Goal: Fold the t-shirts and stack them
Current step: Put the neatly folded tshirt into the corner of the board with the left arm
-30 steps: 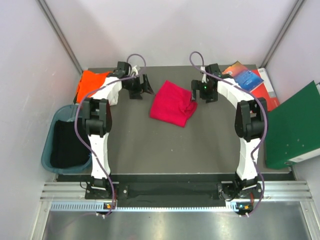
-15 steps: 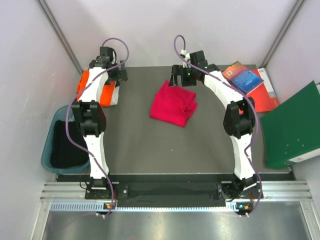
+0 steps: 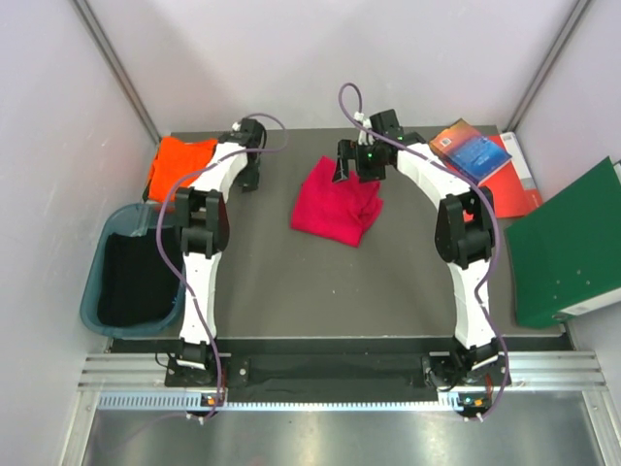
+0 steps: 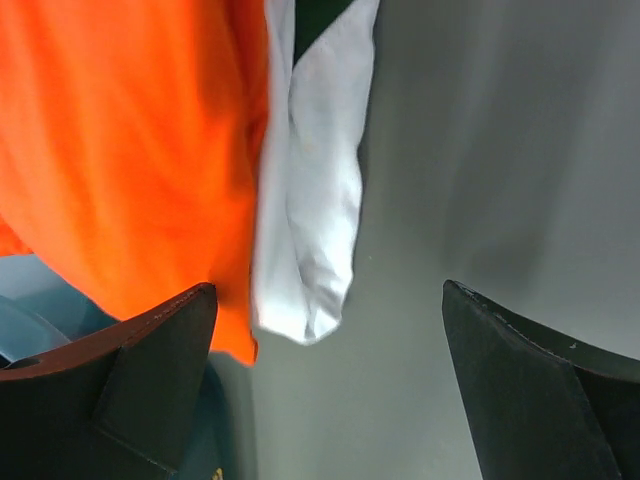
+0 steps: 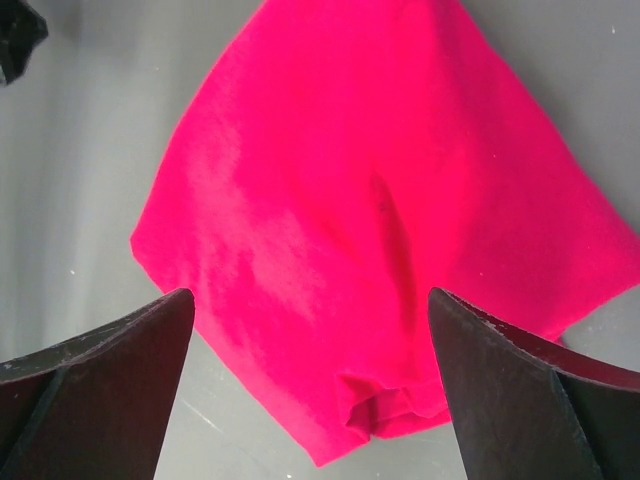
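Both my jaws are gaping: left gripper [image 3: 248,178] hovering just right of the orange shirt [image 3: 179,160], right gripper [image 5: 310,296] over the red shirt [image 5: 380,190].

I see the crimson-red t-shirt [image 3: 335,206] lying as a loosely folded, creased bundle on the dark table [image 3: 291,282], mid-width toward the back, and the bright orange t-shirt [image 3: 179,160] bunched at the far left corner, well apart from it.

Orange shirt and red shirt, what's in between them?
Top view: the left end effector hangs between the orange t-shirt and red t-shirt, then bare table. Left wrist view: a white cloth beside the orange one.
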You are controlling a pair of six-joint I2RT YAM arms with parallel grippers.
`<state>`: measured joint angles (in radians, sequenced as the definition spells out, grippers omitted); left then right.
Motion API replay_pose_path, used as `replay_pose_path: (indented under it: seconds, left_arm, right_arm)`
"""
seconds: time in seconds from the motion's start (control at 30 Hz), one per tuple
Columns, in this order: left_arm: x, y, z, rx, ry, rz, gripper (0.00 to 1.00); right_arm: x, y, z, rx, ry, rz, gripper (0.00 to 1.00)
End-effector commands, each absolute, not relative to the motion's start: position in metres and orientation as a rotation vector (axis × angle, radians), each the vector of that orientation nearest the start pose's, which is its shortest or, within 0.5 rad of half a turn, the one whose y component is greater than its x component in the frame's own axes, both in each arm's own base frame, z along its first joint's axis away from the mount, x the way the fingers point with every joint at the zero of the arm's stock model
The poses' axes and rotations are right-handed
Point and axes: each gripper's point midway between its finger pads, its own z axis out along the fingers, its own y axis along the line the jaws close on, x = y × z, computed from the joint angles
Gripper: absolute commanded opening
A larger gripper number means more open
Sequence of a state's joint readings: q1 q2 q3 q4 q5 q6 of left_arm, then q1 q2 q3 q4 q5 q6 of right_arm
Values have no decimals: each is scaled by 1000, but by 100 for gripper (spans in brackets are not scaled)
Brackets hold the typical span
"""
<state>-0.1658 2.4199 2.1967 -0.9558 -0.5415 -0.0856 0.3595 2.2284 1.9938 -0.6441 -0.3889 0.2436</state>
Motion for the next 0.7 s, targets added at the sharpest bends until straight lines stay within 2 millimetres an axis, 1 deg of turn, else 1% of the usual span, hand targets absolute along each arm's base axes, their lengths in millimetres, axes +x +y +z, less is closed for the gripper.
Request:
replay_pose_path:
  seconds: [0.0,0.2,0.33,0.37,0.43,0.5,0.53,0.57,0.6,0.63,0.67]
  left_arm:
    - [527,35,79,-68,2557,900,99]
    - [524,55,77,-115,2497,1093,99]
    - [522,61,66,-110,2511,1130,99]
    - [521,62,63,-103,2519,1136,98]
    - [519,63,56,-96,2545,1119,91]
    - [519,62,50,-90,2562,1105,74]
    - [519,62,50,-87,2567,1098,60]
    - [519,62,49,-89,2569,1094,34]
    - [519,63,50,-89,2566,1103,10]
    - [518,64,51,-94,2561,1114,0]
    - [517,63,49,-94,2568,1110,0]
  right_arm:
    - [490,257,139,-340,2430,719,100]
    - [484,251,132,-334,2453,720,100]
    - [481,250,130,-334,2458,722,100]
    - [481,248,129,-330,2462,720,100]
    - [482,247,131,-325,2459,722,100]
    - [483,243,131,-316,2459,721,100]
    - [483,244,132,-321,2456,722,100]
    - [484,242,132,-316,2456,722,100]
    - [485,241,132,-314,2455,722,99]
    - [485,241,131,-315,2456,722,99]
    - [485,240,131,-313,2457,722,100]
